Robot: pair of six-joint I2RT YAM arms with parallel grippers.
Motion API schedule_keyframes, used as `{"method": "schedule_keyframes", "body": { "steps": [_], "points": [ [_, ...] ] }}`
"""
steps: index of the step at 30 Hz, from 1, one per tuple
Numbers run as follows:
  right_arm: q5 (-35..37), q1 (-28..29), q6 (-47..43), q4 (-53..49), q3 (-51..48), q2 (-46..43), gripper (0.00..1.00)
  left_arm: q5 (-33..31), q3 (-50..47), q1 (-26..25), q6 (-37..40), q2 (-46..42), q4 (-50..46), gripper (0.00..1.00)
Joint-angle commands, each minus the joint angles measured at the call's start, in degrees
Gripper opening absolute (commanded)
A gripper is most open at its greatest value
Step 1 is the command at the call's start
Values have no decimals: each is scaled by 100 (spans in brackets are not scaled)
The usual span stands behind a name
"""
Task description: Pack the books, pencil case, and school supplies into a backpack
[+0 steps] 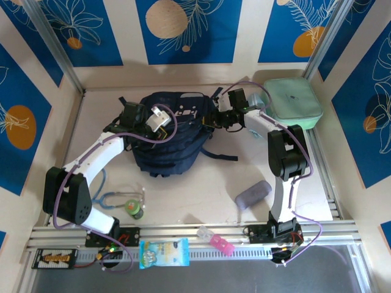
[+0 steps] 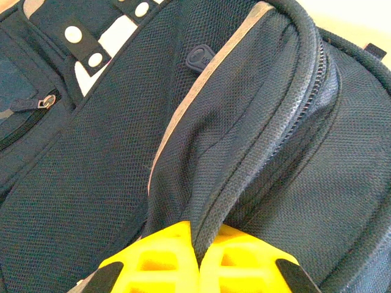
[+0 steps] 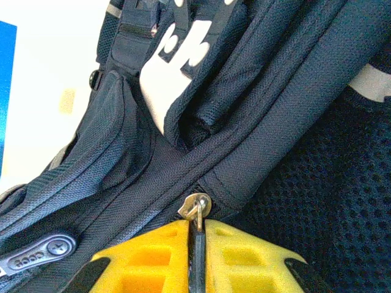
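Navy backpack mid-table. Left pincer pinched tight on a fold of backpack fabric, lower centre frame. Right pincer clamped on zipper pull.

The left gripper was closed on a raised fold of the backpack, with its yellow fingers pressed on both sides of the dark mesh fabric. A pale trim line ran up from the fingers. Just left of this line sat a small dark rubber tab. Far to its left were a metal zipper pull and dark straps with white studs. Right of the line a closed zipper curved along the ridge.
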Motion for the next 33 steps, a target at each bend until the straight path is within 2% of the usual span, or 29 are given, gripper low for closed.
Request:
{"method": "schedule_keyframes", "body": {
  "steps": [1,6,14,21,25,29,33],
  "points": [
    [25,30,-151,-230,25,-145,11,84,89,72,12,-215,244,0],
    [-355,28,-108,-388,34,-288,9,5,109,68,-88,-170,278,0],
    [-1279,388,1054,200,-885,-1014,8,-32,111,70,-273,37,460,0],
    [-1250,1019,1606,758,-1666,-1623,8,53,211,60,-424,285,521,0],
    [-655,1399,1463,933,-2018,-1999,9,92,220,54,-485,330,544,0],
    [946,1460,1134,85,-1801,-2146,28,179,229,55,-420,296,485,0],
    [2129,1622,749,-282,-1641,-2303,42,180,263,52,-303,270,311,0]
  ]
}}
